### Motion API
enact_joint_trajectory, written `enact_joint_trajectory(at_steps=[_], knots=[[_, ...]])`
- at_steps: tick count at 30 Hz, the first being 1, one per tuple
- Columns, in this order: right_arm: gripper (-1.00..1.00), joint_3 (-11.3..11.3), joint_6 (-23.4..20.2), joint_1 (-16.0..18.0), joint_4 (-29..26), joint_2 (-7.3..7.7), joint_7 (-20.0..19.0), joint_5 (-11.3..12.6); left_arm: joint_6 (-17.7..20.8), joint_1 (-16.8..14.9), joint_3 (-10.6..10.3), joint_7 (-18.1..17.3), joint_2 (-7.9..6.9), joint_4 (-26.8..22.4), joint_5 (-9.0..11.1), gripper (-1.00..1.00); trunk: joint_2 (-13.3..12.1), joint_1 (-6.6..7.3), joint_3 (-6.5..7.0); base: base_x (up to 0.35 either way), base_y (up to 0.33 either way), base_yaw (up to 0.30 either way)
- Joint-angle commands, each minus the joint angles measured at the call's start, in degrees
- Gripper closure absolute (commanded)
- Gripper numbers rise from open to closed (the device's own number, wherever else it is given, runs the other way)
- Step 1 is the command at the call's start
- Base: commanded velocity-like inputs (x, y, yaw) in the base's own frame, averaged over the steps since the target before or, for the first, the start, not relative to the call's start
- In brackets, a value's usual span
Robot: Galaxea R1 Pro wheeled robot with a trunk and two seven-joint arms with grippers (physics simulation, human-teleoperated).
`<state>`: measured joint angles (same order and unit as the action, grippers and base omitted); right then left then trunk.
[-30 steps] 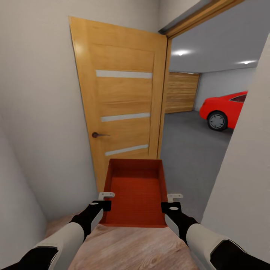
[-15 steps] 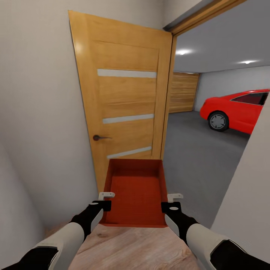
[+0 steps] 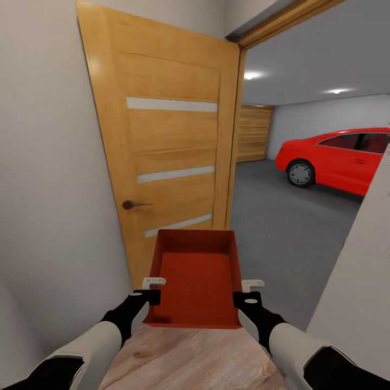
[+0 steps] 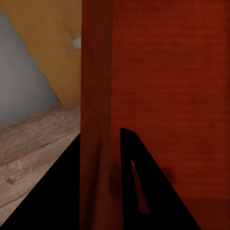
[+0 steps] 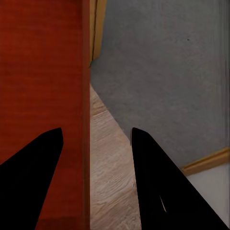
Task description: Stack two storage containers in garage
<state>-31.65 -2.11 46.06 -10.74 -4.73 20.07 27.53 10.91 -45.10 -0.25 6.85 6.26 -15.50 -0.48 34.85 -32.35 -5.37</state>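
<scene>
Light wood plank floor [image 3: 189, 357] underfoot, open wooden door [image 3: 168, 157] ahead-left, garage w/ grey concrete floor [image 3: 281, 216] + red car [image 3: 336, 160] beyond. Storage container [image 3: 196, 276] held off floor, long axis fwd toward doorway, open top up. Left fingers [image 3: 154, 282] clamped on its left wall, right fingers [image 3: 252, 283] straddle right wall, grip there can't tell.

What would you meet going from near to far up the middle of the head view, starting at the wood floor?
Wood plank floor → storage container → open wooden door.
</scene>
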Motion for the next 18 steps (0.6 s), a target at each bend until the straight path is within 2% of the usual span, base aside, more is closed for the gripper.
enact_joint_trajectory(at_steps=[1, 12, 18], knots=[[1.00, 1.6, -0.3, 0.1, -0.5, -0.01, -2.4, -0.1, 0.4, 0.0, 0.8, 0.5, -0.02, -0.1, -0.5, 1.00, 0.1, -0.02, -0.11, 0.019, 0.006, -0.214], [1.00, 1.6, -0.3, 0.1, -0.5, -0.01, -2.4, -0.1, 0.4, 0.0, 0.8, 0.5, -0.02, -0.1, -0.5, 1.00, 0.1, -0.02, -0.11, 0.003, 0.001, -0.214], [1.00, 1.6, -0.3, 0.1, -0.6, 0.02, -2.4, -0.1, 0.4, 0.0, 0.8, 0.5, -0.02, -0.1, -0.5, 1.00, 0.1, -0.02, -0.11, 0.000, 0.000, -0.062]])
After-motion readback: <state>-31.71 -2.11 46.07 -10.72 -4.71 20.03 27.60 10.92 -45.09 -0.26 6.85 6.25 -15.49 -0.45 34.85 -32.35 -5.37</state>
